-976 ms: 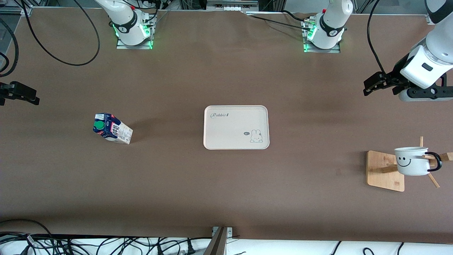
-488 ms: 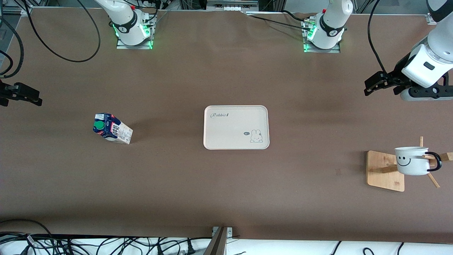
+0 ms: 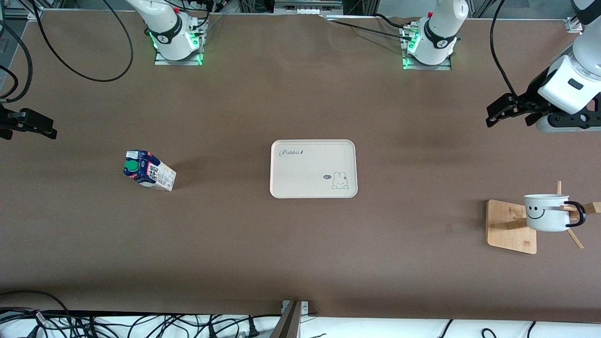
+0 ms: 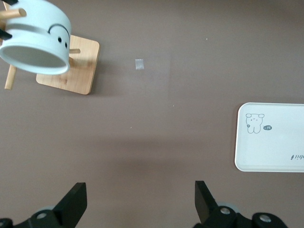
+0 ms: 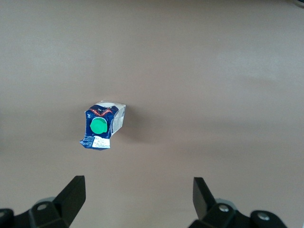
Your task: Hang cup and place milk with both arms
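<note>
Right gripper (image 3: 35, 129) hangs over bare table at the right arm's end, fingers (image 5: 71, 197) spread wide with nothing between them. The milk (image 3: 149, 170) stands on the table toward that same end, clear of the gripper and well apart from the tray: a small gable-top carton, dark blue and white with red print, round green cap (image 5: 99, 125) on its sloped top, its lower panel white with small print. The tray (image 3: 313, 168), cream with a rabbit drawing and the word "Rabbit", lies flat at mid-table with nothing on it. Toward the left arm's end, the cup (image 3: 546, 213) hangs by its thin black loop handle on a peg of the wooden rack (image 3: 512, 226); it is white, with a black smiley face on its side, and tipped sideways. Left gripper (image 3: 497, 110) is over bare table near that end, well clear of the rack, fingers (image 4: 76, 202) wide apart and holding nothing
</note>
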Robot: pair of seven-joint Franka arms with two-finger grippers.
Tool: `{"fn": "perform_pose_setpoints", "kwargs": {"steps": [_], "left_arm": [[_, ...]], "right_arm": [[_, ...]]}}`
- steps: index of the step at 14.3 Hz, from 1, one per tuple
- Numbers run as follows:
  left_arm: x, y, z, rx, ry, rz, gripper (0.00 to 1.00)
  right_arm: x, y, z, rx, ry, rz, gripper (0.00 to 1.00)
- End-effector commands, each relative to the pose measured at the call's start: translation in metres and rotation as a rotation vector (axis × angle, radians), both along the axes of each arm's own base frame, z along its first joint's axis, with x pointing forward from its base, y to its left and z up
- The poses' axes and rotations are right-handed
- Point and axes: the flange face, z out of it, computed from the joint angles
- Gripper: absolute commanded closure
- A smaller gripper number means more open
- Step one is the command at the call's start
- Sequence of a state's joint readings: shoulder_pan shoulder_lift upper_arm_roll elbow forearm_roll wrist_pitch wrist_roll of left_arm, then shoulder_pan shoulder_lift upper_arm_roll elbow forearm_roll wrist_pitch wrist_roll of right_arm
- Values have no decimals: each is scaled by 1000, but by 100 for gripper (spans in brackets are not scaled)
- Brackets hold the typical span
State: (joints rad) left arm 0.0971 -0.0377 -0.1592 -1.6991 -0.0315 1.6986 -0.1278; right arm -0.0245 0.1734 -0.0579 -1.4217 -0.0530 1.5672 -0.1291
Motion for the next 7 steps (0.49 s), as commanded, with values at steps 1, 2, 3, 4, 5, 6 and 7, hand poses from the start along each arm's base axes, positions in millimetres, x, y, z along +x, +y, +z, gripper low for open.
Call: {"fn": "perform_pose_setpoints", "kwargs": {"steps": [1,2,3,4,5,6,7], "left_arm": [[14,14,12,16,-23,-5,0],[14,16,13,16,-24,-2,0],[11,17,17,17,-32,1,0],[10,17,21,16,-39,2,0],[11,16,25,16,-47,9,0],[11,16,22,16,-35,10,0],[9,16,18,17,-11,9,0]], "right_arm": [[-7,-3,3,-5,0,13,0],[-7,-3,3,-6,0,15,0],[-7,-2,4,-6,-1,16,0],[-7,-2,4,-3,-2,15,0],[-7,-1,4,-2,-2,10,0],[-7,-1,4,-1,-4,9,0],[-7,-1,3,-1,-3,7,0]]}}
